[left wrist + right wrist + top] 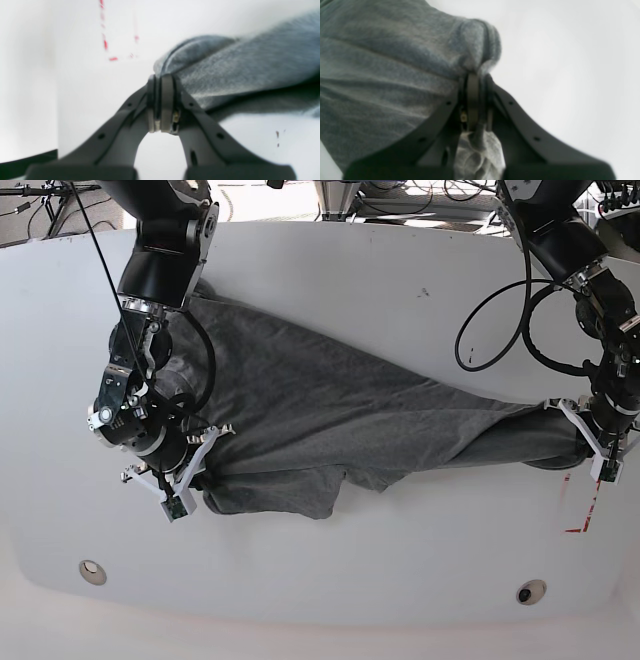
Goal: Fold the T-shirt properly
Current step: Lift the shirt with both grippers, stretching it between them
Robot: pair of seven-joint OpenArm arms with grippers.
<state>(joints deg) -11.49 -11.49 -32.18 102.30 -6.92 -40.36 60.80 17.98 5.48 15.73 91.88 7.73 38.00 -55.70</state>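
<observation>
**T-shirt stretched between two closed grippers**

T-shirt (330,420) is held up over the middle of the white worktop (380,270), pulled into a long band from the base view's left side to its right, dark grey and creased along its length. The right gripper (185,480), at the base view's left, has its jaws closed on a bunched edge of the fabric; the left gripper (590,435), at the base view's right, is likewise clamped on the far, narrowed end of the cloth.

Edges and room: the near hem hangs in a loose flap below the band's middle — well apart from the worktop's curved front edge, with bare white surface before it. Behind the shirt there is open surface too, up to the back edge. The left gripper sits near the worktop's side edge, just beside red marks (580,515) on the surface. A black cable (500,320) loops over the worktop beside that arm.

The left wrist view shows what the base view cannot — the left gripper (161,77) with its pads pressed together on a rolled fold of the T-shirt (250,62), dashed red marks (106,45) beyond. The right wrist view shows the right gripper (475,77) pinching a seamed fold of the T-shirt (382,75), with a wad of cloth bulging out between the fingers below the pinch; both views are blurred.
</observation>
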